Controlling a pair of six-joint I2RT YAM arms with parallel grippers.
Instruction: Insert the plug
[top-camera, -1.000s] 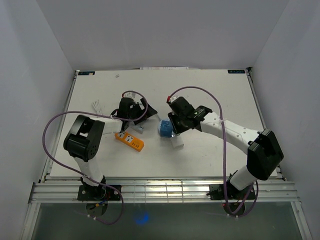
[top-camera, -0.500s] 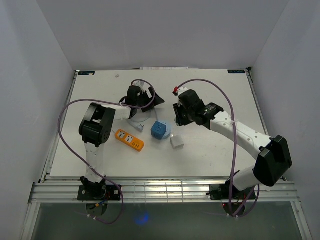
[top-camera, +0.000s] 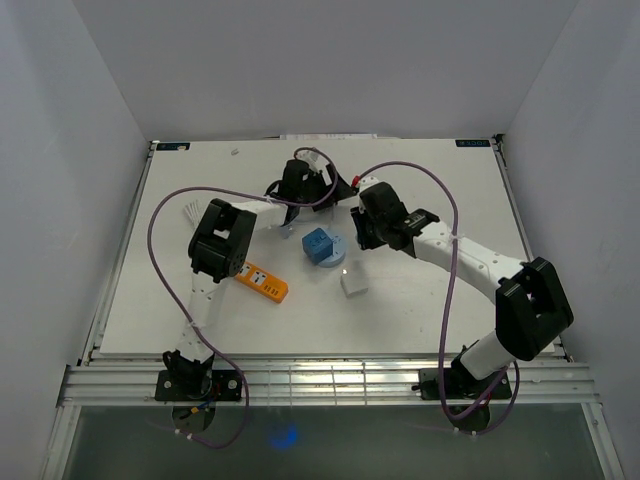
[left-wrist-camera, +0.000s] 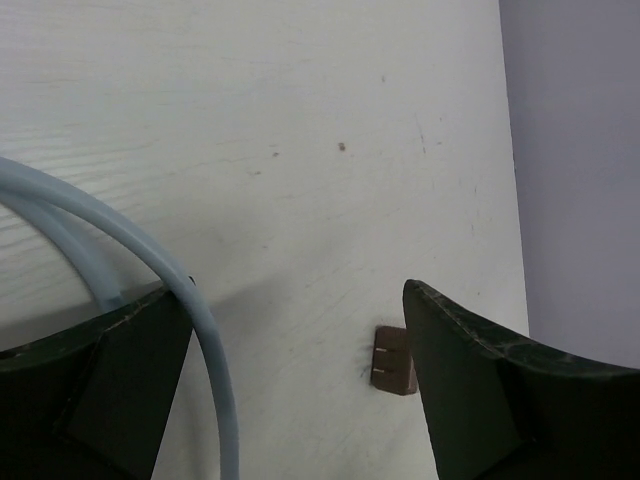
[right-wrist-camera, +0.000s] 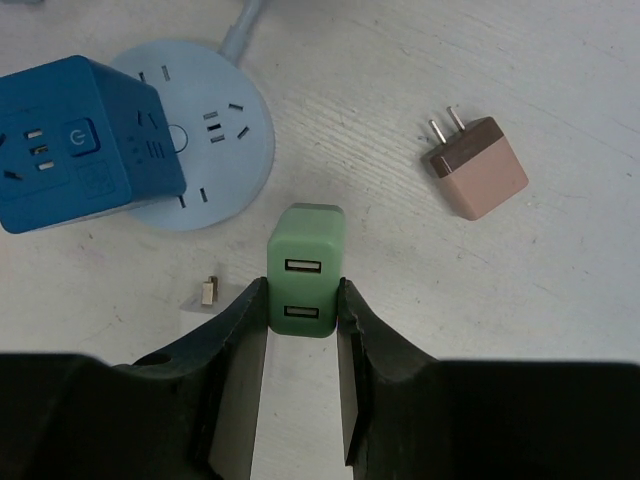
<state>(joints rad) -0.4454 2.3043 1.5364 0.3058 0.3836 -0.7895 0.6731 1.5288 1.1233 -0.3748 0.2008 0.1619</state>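
R gripper (right-wrist-camera: 300, 290) was clamped on the green plug (right-wrist-camera: 307, 240), just beside the round socket (right-wrist-camera: 225, 130); L gripper (left-wrist-camera: 290, 300) gaped empty beyond it. Best bet seemed: square prongs w/ slots, press straight.

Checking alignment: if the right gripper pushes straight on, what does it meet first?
Likely bare table, just right of the round socket, with the held green charger leading; depth unclear.

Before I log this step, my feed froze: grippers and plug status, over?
Right gripper shut on green plug. Left gripper open, empty, grey cable by one finger. Round socket ahead, blue cube on it. Pink plug lying aside.
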